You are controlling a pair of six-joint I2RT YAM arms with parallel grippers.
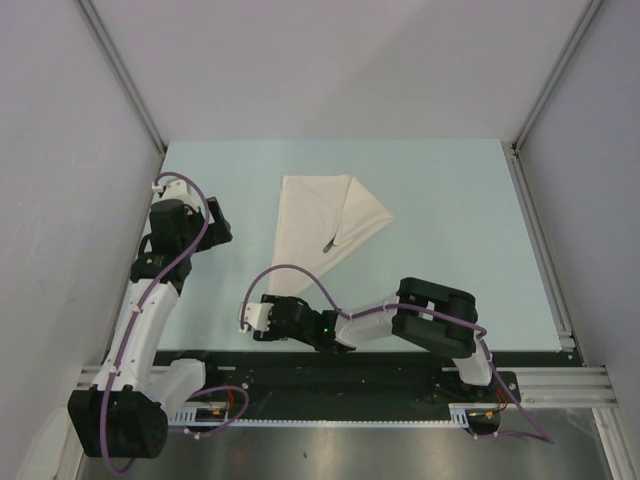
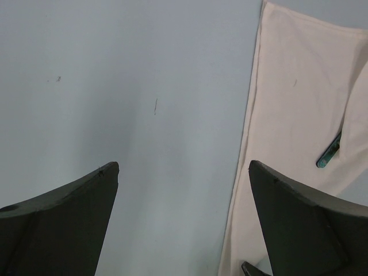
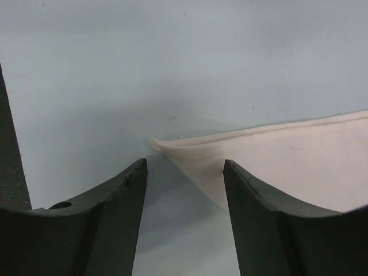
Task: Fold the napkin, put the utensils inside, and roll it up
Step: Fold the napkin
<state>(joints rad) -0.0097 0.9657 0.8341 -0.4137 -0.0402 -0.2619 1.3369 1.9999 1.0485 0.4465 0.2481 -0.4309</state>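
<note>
**On the pale blue table (image 1: 450, 200), a folded napkin (image 1: 318, 215) with the knife (image 1: 328, 243) tucked in**

From above, the napkin lies mid-table, folded to a long point, and only the end of the knife peeks from under its flap. The left gripper (image 1: 216, 224) hangs off to the napkin's left. The right gripper (image 1: 256, 315) sits low, near the napkin's near tip.

Left wrist view: the fingers (image 2: 63, 227) are spread wide over bare table and hold nothing. The napkin's edge runs past the right-hand finger, and the knife's bluish handle pokes from the fold.

Right wrist view: the fingers (image 3: 103, 224) stand partly apart and empty, with the napkin's corner lying flat just ahead of them.
</note>
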